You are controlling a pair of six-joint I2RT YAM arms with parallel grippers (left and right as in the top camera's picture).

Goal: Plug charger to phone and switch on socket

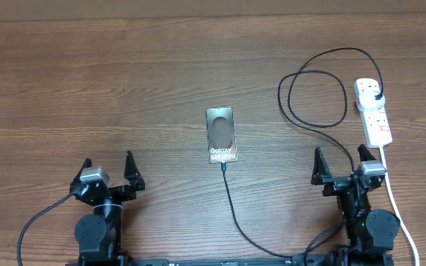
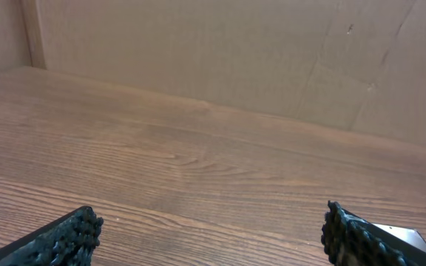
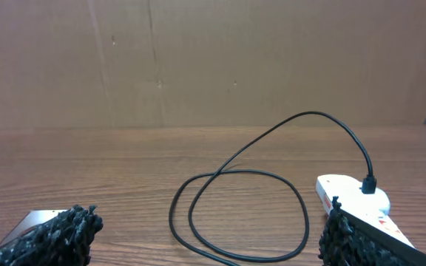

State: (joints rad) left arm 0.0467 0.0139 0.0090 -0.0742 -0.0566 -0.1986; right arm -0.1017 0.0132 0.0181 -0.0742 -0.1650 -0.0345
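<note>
The phone lies flat mid-table, its white lettering at the near end. The charger's thin black cable loops beside the socket, and its black plug sits in the strip's far end. The cable's other end reaches the phone's near edge; I cannot tell whether it is plugged in. My left gripper stands open to the phone's near left, holding nothing. My right gripper is open just short of the socket. The right wrist view shows the loop, socket and a phone corner.
A thick white cord runs from the socket toward the near edge, right of my right arm. The black cable trails along the near edge between the arms. A cardboard wall closes the far side. A phone corner peeks behind my left gripper.
</note>
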